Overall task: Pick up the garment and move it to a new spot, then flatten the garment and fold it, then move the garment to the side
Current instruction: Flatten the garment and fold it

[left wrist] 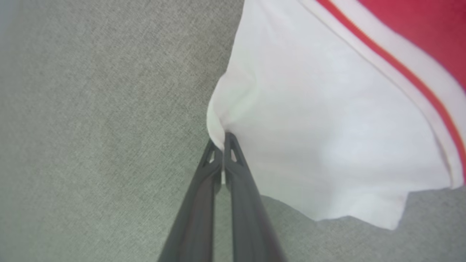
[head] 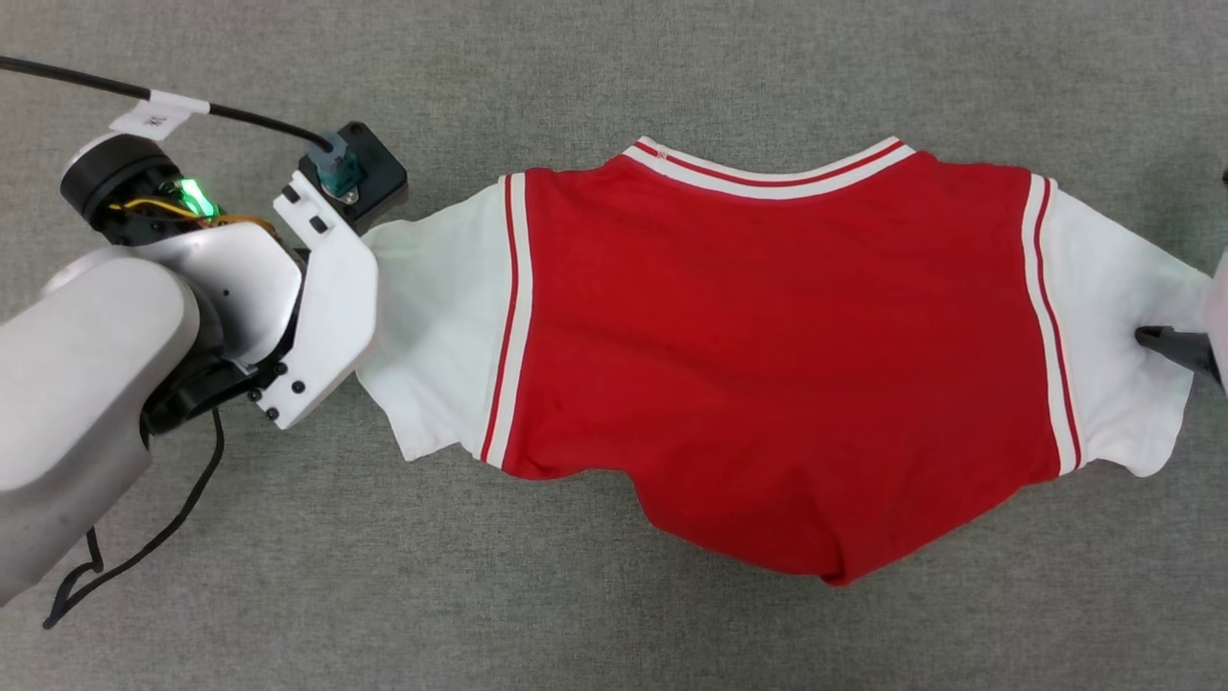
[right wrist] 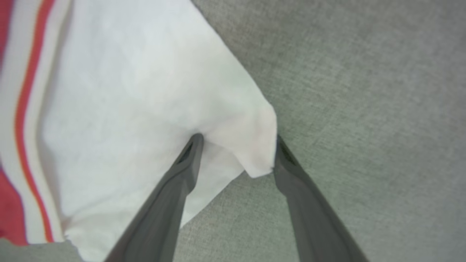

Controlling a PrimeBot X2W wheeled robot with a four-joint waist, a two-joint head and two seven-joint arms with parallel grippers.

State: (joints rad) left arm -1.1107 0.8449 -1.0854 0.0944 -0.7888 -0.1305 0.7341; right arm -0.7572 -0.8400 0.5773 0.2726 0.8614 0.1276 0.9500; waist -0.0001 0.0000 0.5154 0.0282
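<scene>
The garment [head: 767,355] lay plain red side up at the centre of the grey surface [head: 614,624], collar [head: 772,178] at 12 o'clock, left sleeve [head: 436,326] at 9 o'clock and right sleeve [head: 1113,336] at 3 o'clock. The hem [head: 825,566] sagged in an uneven curve toward 6 o'clock, so the step in hand was judged to be flattening, not yet complete. To do it well, both sleeve ends should be gripped firmly before any pull. The tension should run evenly along the 9-to-3 line and low to the surface, so the body draws taut without lifting or skewing. The bunched hem would then need drawing out toward 6 o'clock. A one-sided pull risked dragging the whole shirt sideways. The left gripper [left wrist: 222,140] was closed tight on the cuff edge of the left sleeve, the cloth puckered at its tips. The right gripper [right wrist: 237,140] stood wide open and held nothing. One finger rested on the white cloth of the right sleeve and the other sat just beside the cuff corner, which lay between the two.
</scene>
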